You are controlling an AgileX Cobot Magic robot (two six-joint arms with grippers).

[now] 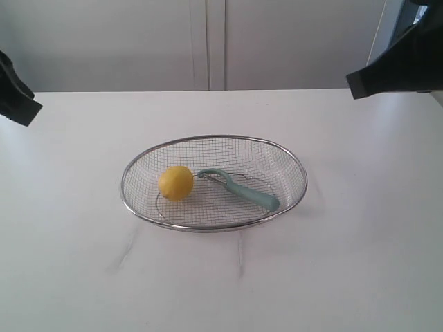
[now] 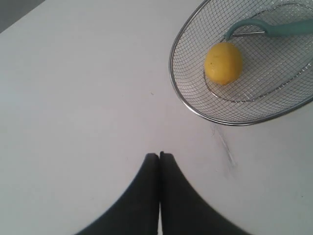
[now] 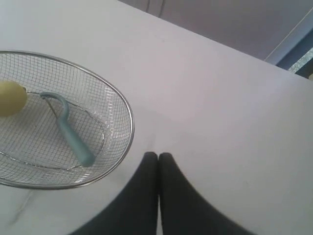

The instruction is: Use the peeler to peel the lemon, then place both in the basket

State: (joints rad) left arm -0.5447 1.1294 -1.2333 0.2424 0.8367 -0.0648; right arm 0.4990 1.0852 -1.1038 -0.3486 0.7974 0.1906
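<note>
The silver wire-mesh basket point(image 1: 137, 164) sits in the middle of the white table. Inside it lie the yellow lemon point(image 1: 176, 183) on the left and the teal peeler point(image 1: 242, 189) on the right, its looped head close to the lemon. The left wrist view shows the lemon point(image 2: 223, 63), the peeler point(image 2: 274, 28) and the basket point(image 2: 182, 100); the right wrist view shows the peeler point(image 3: 68, 129), part of the lemon point(image 3: 11, 98) and the basket point(image 3: 124, 105). My left gripper point(image 2: 159, 155) and right gripper point(image 3: 157, 155) are both shut, empty and held above the table away from the basket.
Dark parts of the left arm point(image 1: 14, 93) and right arm point(image 1: 398, 62) hang at the upper corners of the exterior view. Faint scuff marks point(image 1: 124, 250) streak the table in front of the basket. A pale wall rises behind the table's far edge.
</note>
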